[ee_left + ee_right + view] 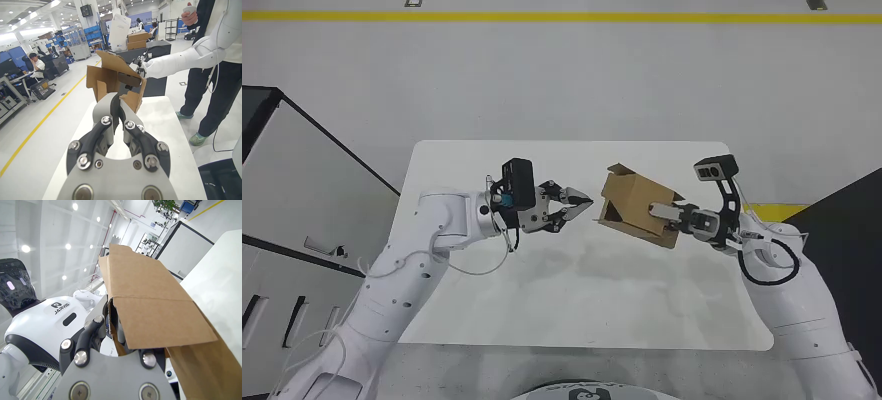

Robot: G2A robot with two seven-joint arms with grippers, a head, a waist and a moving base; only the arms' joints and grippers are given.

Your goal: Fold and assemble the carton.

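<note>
A brown cardboard carton (635,204) hangs tilted well above the white table (542,300), right of its middle, with its open flaps toward my left arm. My right gripper (659,212) is shut on one carton wall from the right; in the right wrist view the carton (151,306) covers mainly that gripper's right finger. My left gripper (588,206) sits a short way left of the carton, shut with nothing held. In the left wrist view its tips (116,101) point at the carton's (105,79) ragged lower flap without touching it.
The table's near half and left side are bare. A black-framed cabinet (282,150) stands off the table's left edge and a dark counter (158,49) off its right end. A yellow floor line (562,17) runs beyond the far edge.
</note>
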